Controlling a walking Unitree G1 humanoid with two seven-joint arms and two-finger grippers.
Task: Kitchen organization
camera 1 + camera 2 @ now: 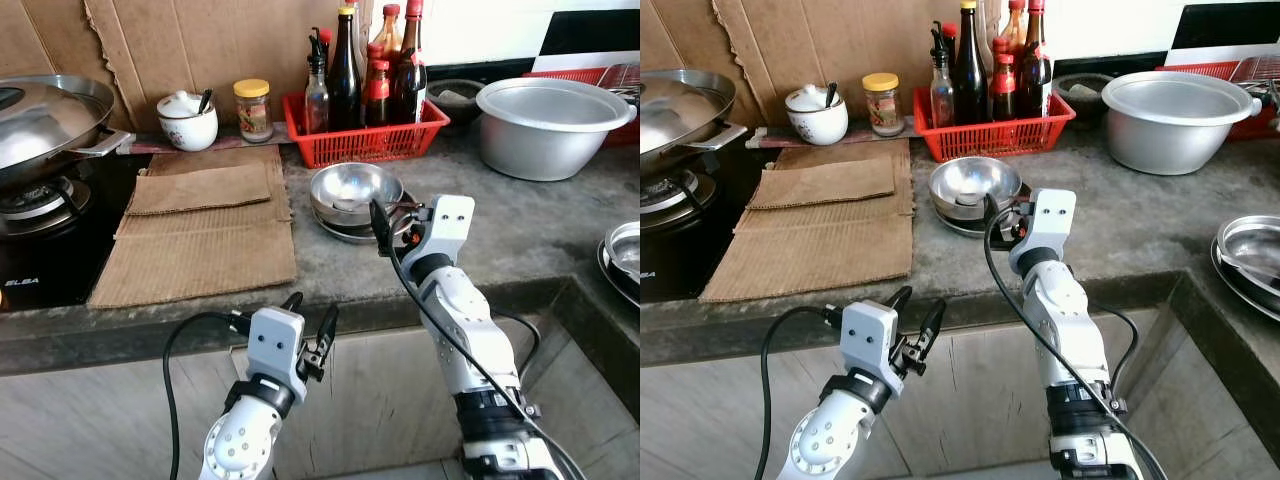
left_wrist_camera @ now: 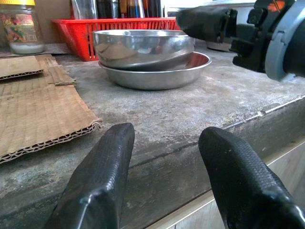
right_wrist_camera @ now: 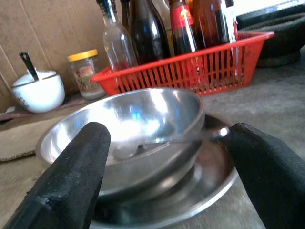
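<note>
Steel bowl (image 1: 352, 190) sits tilted in a shallow steel plate (image 1: 340, 230) on the grey stone surface (image 1: 500, 230), just in front of the red basket (image 1: 365, 138) of bottles, with a spoon (image 3: 162, 142) lying in it. Right gripper (image 3: 162, 157) hovers just beside the bowl's near rim, fingers spread wide on either side, holding nothing. Left gripper (image 1: 312, 318) hovers at the surface edge, well apart from the bowl, fingers parted and empty.
</note>
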